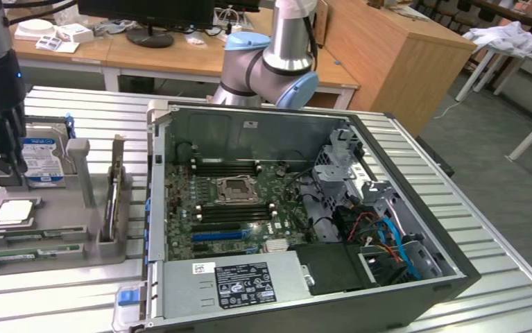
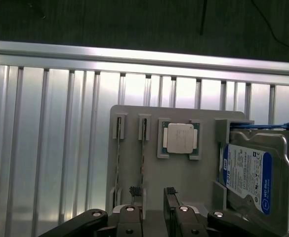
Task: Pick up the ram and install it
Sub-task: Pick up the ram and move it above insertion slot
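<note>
Pincer point(image 2: 153, 193) released and empty, hovered above tray point(image 2: 184, 173), nearer ram point(image 2: 143, 158) on edge just off its gap's middle, long axis square to closing direction.

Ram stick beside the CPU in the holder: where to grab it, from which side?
Probably mid-length, pinching its two flat faces, coming down from above: the ram stands on edge in the grey holder, both ends slotted, leaving the middle of its top edge free.
</note>
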Robot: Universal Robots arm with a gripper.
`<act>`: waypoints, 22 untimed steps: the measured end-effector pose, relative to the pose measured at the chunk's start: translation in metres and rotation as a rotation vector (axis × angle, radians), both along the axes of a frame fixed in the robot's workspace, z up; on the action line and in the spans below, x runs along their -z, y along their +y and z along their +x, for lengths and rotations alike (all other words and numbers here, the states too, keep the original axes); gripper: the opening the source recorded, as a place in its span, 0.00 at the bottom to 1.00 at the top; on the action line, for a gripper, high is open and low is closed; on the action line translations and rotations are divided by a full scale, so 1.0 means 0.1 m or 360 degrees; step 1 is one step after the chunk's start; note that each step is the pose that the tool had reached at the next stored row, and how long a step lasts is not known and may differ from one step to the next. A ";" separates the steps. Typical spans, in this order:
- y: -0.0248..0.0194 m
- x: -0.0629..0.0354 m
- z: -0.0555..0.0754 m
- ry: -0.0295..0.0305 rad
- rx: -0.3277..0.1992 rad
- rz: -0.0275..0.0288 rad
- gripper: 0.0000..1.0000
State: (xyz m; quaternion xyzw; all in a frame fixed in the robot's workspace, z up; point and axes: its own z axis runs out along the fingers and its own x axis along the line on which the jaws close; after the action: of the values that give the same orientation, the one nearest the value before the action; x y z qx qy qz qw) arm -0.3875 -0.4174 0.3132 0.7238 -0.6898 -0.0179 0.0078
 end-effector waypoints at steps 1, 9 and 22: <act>0.000 0.011 0.00 0.00000 0.0001 0.00000 0.31; 0.000 0.081 0.00 0.00001 0.0010 0.00000 0.31; 0.000 0.190 0.00 0.00000 0.0025 0.00000 0.31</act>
State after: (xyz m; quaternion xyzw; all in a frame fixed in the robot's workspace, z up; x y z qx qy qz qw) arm -0.3875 -0.4174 0.2942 0.7182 -0.6955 -0.0180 0.0077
